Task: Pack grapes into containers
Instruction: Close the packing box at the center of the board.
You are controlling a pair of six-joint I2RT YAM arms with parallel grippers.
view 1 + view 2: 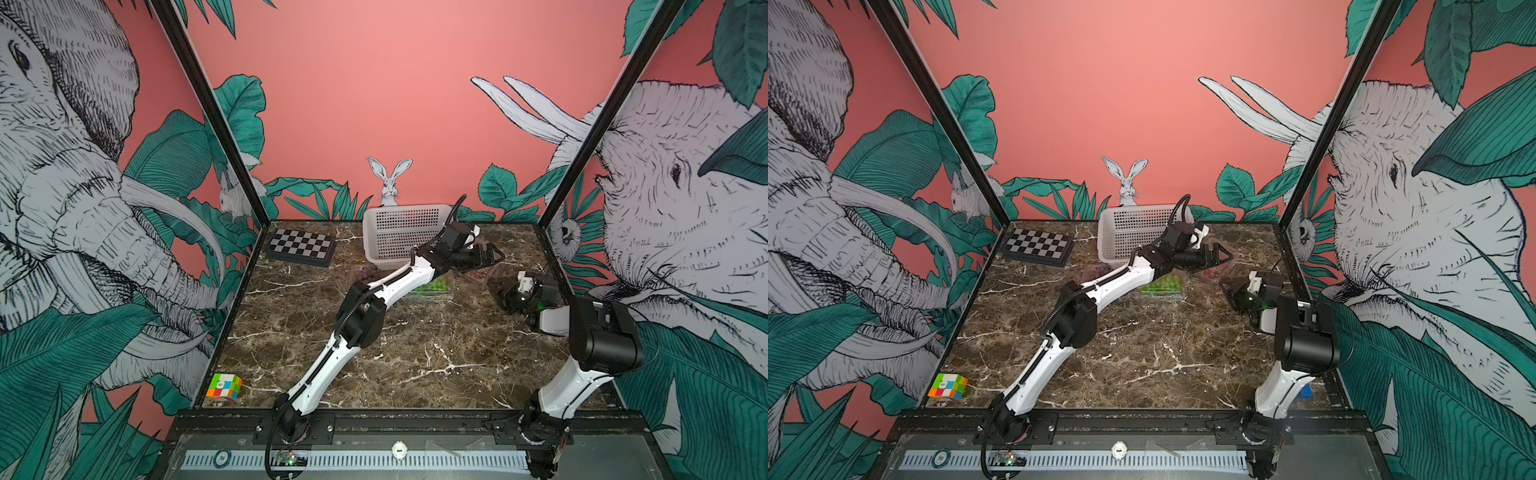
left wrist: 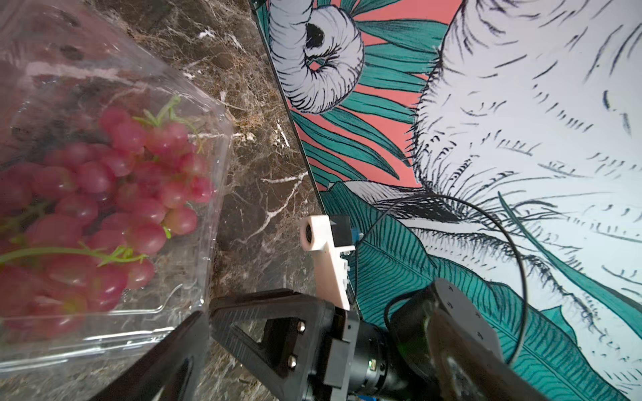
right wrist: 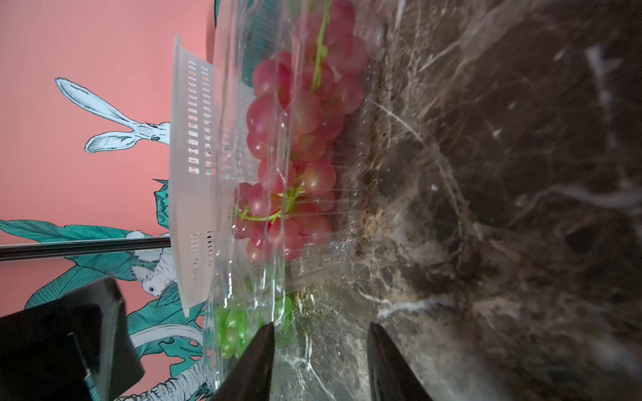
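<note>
Two wrist views sharp on red grapes [image 2: 104, 187], faint from above; left end effector [image 1: 492, 254] wide, right end effector [image 3: 321, 326] narrower.

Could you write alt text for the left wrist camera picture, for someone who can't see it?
A bunch of red grapes lies inside a clear plastic container on a brown marble table. The black right gripper sits with its tip close to the container's corner, with a painted jungle wall behind.
</note>
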